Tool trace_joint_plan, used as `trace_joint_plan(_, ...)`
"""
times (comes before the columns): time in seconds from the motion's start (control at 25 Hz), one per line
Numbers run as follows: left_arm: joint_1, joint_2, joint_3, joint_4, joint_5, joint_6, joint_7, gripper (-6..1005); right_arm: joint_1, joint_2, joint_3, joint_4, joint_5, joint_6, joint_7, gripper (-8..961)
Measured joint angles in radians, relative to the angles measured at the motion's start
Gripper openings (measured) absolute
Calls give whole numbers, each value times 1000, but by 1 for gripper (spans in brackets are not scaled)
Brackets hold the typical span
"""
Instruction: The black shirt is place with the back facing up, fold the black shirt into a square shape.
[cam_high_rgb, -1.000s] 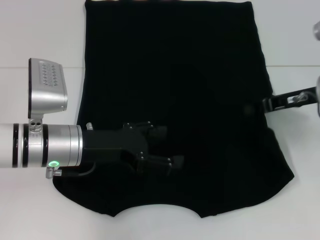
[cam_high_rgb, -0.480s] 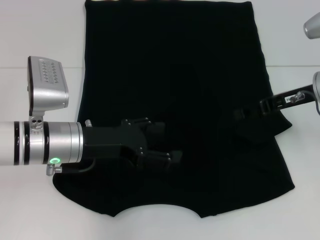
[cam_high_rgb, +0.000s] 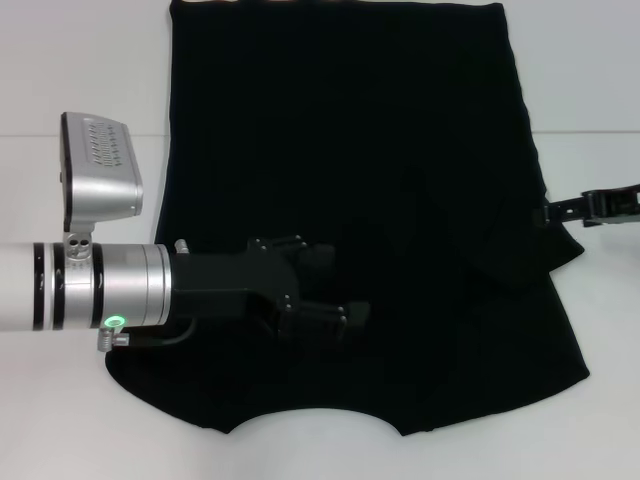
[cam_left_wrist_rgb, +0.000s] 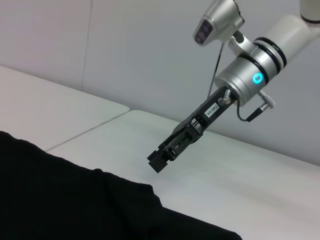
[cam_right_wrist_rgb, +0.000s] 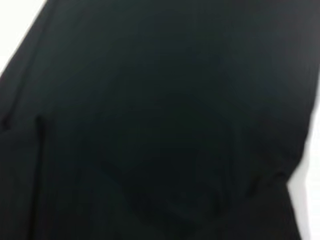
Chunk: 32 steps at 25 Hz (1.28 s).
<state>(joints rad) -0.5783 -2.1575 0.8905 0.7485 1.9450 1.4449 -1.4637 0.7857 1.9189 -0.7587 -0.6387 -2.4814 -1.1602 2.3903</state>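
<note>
The black shirt (cam_high_rgb: 360, 130) lies flat on the white table, its curved neckline at the near edge. Its right sleeve (cam_high_rgb: 520, 262) lies as a loose flap folded in over the body. My left gripper (cam_high_rgb: 335, 292) hovers low over the shirt's near middle, its fingers apart; black on black hides whether they touch the cloth. My right gripper (cam_high_rgb: 555, 211) is just off the shirt's right edge, open and holding nothing. In the left wrist view the right gripper (cam_left_wrist_rgb: 159, 161) hangs above the bare table past the shirt (cam_left_wrist_rgb: 60, 200). The right wrist view shows mostly the shirt (cam_right_wrist_rgb: 160, 120).
White table (cam_high_rgb: 80, 80) surrounds the shirt on both sides and along the near edge. A seam in the table (cam_high_rgb: 590, 133) runs across behind the right gripper. My left arm's silver forearm (cam_high_rgb: 90, 290) reaches in from the left.
The right gripper went in over the shirt with the right sleeve, then let go and drew back off the right edge. The sleeve stayed folded inward. The left arm barely moved.
</note>
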Motion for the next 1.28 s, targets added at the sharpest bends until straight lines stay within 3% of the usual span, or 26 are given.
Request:
trace_joint_plan(0.12, 0, -1, 1, -5, 0, 0, 2, 934, -8, -1, -2, 5, -12, 11, 10, 864)
trace_joint_plan(0.24, 0, -1, 1, -15, 0, 0, 6, 934, -8, 7, -2, 6, -61, 29, 24, 914)
trace_joint_plan(0.72, -1, -1, -1, -26, 0, -2, 8, 932, 3, 60, -13, 16, -131, 184, 24, 893)
trace_joint_plan(1.28, -7, 3, -1, -26, 0, -20, 5, 930, 13, 64, -81, 42, -132, 208, 32, 868)
